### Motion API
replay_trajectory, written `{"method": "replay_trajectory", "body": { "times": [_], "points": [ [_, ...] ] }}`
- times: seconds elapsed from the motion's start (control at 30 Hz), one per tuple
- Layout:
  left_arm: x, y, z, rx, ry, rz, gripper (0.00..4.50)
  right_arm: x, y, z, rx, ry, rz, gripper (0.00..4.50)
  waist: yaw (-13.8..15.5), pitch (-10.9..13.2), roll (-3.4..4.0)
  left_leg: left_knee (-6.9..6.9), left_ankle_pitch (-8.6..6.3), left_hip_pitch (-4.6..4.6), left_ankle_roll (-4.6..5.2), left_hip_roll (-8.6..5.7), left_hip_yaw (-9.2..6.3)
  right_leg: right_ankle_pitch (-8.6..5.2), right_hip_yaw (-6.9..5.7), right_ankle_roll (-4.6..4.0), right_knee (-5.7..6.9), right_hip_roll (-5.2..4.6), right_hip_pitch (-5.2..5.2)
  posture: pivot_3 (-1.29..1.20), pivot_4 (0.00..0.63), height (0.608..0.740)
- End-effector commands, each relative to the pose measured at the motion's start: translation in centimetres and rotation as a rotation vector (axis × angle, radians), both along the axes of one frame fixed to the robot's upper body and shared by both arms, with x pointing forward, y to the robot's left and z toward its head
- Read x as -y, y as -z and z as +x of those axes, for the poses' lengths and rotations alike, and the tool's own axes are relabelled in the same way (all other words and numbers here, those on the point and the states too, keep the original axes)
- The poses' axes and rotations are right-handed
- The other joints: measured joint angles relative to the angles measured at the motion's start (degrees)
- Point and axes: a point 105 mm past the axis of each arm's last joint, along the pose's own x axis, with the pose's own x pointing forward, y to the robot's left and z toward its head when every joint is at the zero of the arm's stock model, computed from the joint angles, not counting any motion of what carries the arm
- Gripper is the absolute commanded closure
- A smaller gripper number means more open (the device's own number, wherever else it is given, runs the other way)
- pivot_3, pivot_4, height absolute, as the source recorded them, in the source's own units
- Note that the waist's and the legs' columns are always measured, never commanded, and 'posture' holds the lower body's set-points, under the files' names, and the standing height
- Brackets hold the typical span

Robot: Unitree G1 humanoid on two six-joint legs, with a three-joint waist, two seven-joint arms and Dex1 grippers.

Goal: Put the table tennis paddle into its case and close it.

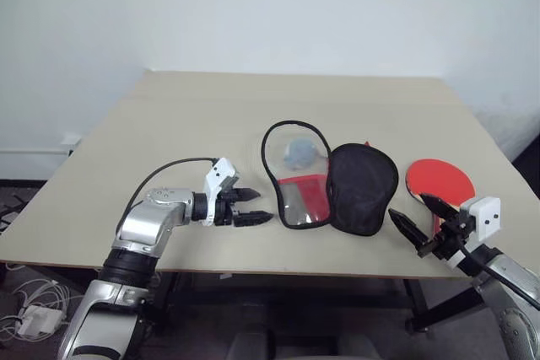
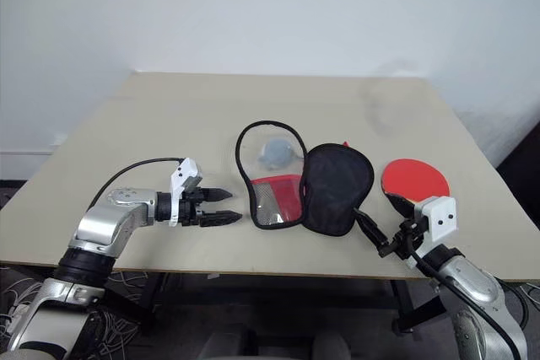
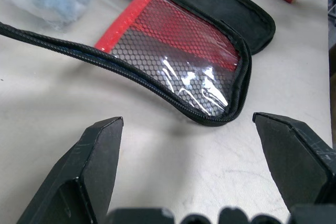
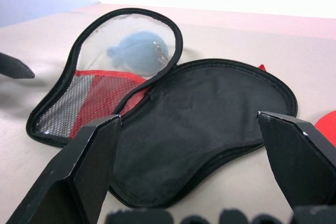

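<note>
Case (image 1: 337,183), centre frame: unzipped, splayed flat on worktop (image 1: 169,124), ready for loading; paddle (image 1: 439,181) right of it, untouched; left claw (image 1: 251,206) and right claw (image 1: 413,218) both spread, empty, flanking

Silver arms (black cables), black fingers (image 1: 254,219)

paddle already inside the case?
No. The table tennis paddle lies bare on the table to the right of the case, which is spread open with nothing red-faced in it.
</note>
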Motion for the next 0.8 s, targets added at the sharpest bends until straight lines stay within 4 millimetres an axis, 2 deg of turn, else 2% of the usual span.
{"method": "replay_trajectory", "body": {
  "times": [0.03,0.17,0.43,0.63,0.7,0.8],
  "points": [
    [0.3,-1.1,0.2,0.049,0.02,0.007,0.27,-0.1,-1.2,0.4,0.045,0.004,0.003,0.02,0.0,0.0,0.0,0.0,0.0,0.0,0.0,0.0,0.0,0.0,0.0,0.0,0.0,0.0,0.0,0.0,0.0,0.728],
    [0.7,-1.4,0.3,0.053,0.033,0.003,0.27,0.6,-1.2,0.7,0.05,0.062,0.0,0.02,0.0,0.0,0.0,0.0,0.0,0.0,0.0,0.0,0.0,0.0,0.0,0.0,0.0,0.0,0.01,0.0,0.0,0.728],
    [1.3,-1.4,0.1,0.055,0.081,0.015,0.27,4.9,-0.4,2.9,-0.107,0.323,-0.033,0.02,0.0,0.0,0.0,-0.01,0.0,0.0,0.0,0.0,0.02,0.01,0.01,-0.01,0.02,0.0,-0.01,0.0,0.0,0.728],
    [3.1,-0.9,-0.6,0.039,0.127,-0.018,0.27,9.1,1.9,3.7,-0.289,0.508,-0.104,0.02,0.1,0.0,0.0,-0.02,0.0,-0.01,0.0,-0.01,0.07,0.01,0.07,-0.01,0.01,0.0,0.0,0.0,0.0,0.728],
    [3.3,-0.2,-0.8,0.025,0.129,-0.008,0.27,9.7,3.2,3.6,-0.369,0.527,-0.118,0.02,0.0,0.0,0.0,-0.02,0.0,-0.01,0.01,-0.01,0.08,0.01,0.09,-0.01,0.0,0.0,0.01,0.0,0.0,0.728],
    [3.8,-0.3,-1.4,0.014,0.156,-0.023,0.27,10.2,4.4,3.5,-0.449,0.537,-0.115,0.02,-0.2,0.0,0.01,-0.04,0.0,0.0,0.01,0.0,0.1,0.01,0.12,-0.01,0.02,0.03,-0.01,0.0,0.0,0.728]
  ]
}}
